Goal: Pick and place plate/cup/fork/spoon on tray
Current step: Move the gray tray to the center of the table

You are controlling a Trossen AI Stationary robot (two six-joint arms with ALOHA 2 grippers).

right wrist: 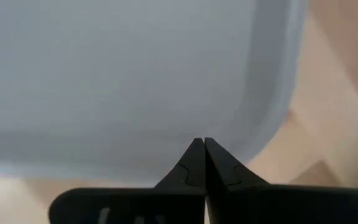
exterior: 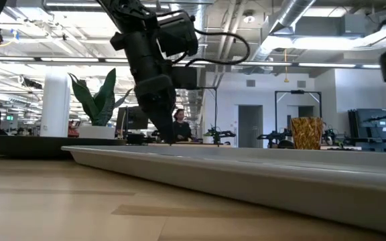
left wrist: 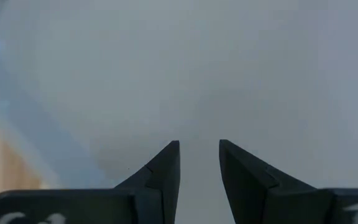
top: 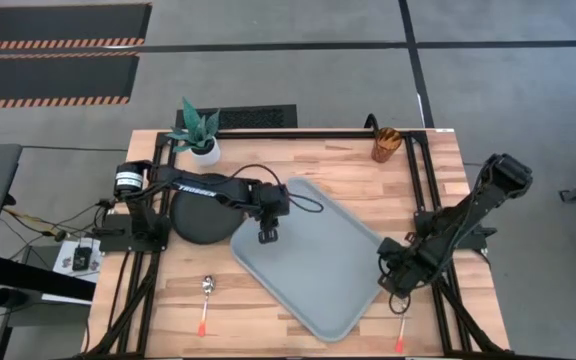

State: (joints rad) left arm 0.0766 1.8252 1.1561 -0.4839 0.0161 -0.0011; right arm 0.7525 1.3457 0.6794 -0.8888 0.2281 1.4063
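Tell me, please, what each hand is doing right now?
Left hand: open, empty, over the tray.
Right hand: closed, holding nothing, at the tray's edge.

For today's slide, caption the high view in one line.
Left gripper open over the empty tray; right gripper shut beside it.

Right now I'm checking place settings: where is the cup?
In the high view, the cup stands at the table's far right edge, apart from the tray.

Smooth matt plastic tray (top: 323, 270), pale wood-grain tabletop (top: 348, 170), matt black plate (top: 200, 218)
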